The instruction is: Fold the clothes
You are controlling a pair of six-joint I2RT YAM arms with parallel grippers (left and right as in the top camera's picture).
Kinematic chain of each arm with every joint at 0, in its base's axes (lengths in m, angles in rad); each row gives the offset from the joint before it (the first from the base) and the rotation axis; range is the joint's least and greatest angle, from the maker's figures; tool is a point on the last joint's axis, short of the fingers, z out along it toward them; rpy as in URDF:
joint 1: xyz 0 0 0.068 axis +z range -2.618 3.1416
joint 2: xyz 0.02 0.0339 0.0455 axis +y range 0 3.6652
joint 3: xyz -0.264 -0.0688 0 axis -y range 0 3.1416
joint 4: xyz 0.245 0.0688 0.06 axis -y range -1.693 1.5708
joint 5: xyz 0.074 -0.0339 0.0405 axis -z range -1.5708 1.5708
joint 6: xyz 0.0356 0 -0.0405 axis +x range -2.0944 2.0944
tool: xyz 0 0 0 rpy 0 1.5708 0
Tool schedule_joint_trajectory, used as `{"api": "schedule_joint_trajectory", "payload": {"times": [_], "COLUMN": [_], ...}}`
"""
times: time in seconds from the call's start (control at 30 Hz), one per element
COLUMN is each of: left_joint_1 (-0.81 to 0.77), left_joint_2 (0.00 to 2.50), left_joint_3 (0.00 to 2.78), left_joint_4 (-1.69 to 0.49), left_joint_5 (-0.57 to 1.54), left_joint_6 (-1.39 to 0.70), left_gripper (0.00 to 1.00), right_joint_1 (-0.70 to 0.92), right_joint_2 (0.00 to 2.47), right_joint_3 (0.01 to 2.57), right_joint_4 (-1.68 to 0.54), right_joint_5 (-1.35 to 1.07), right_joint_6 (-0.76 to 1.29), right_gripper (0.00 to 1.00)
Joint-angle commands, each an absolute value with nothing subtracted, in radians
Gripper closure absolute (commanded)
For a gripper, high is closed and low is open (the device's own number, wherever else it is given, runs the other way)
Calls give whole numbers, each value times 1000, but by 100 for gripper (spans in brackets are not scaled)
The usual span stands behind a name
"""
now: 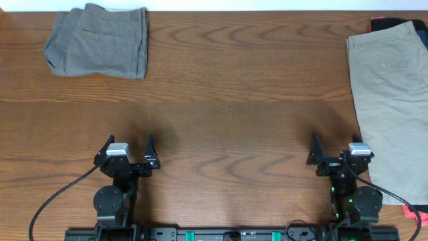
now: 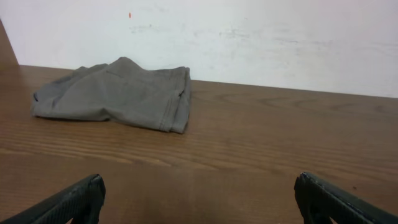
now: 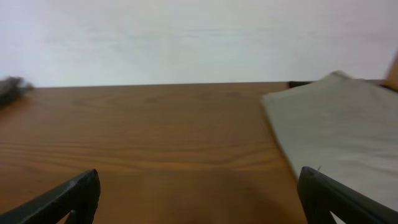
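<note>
- Khaki shorts (image 1: pixel 391 100) lie spread flat along the right edge of the table (image 1: pixel 234 87), running from the far side toward the near side.
- A dark garment (image 1: pixel 394 23) shows at the far end of the khaki pair. We cannot tell how much of it lies underneath.
- Grey-brown shorts (image 1: pixel 99 41) sit in the far left corner as a compact bundle. We judge this pair to be folded already.
- The left gripper (image 1: pixel 128 144) is parked near the front edge, jaws spread wide and empty, well apart from all cloth.
- The right gripper (image 1: pixel 334 144) is also spread wide and empty. It sits just beside the left edge of the khaki pair without touching it.
- We expect the khaki pair to handle as light, soft and limp. The cloth should have enough body to hold a crease, but it will sag wherever it is not supported.
- We advise pinching a single edge low against the wood: a hem corner or a waistband corner, one per gripper.
- We judge the main risks to be catching two layers unevenly or bunching the cloth while sliding it toward the centre.
</note>
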State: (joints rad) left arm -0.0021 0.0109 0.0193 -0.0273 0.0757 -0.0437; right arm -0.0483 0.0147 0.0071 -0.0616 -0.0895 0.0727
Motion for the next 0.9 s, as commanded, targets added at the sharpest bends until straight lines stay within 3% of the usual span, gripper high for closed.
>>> {"api": "schedule_joint_trajectory", "payload": {"times": [0.0,0.1,0.2,0.6,0.87], "left_joint_1": [-4,-4,-4,-4,-4], "left_joint_2": [4,4,4,4,4], "left_joint_3": [4,4,4,4,4], "left_joint_4": [-63,-63,-63,-63,-63], "left_joint_5": [94,94,94,94,94], "left_joint_6": [-26,-26,-26,-26,-26], "left_gripper": [2,2,2,2,3], "right_joint_1": [-57,-57,-57,-57,-57], "right_joint_2": [9,9,9,9,9], "right_joint_3": [6,6,6,6,6], "right_joint_4": [-51,-41,-44,-15,257], "right_joint_5": [-268,-520,-679,-772,-775], "right_joint_6": [262,544,678,769,739], "right_gripper": [1,1,1,1,1]}}
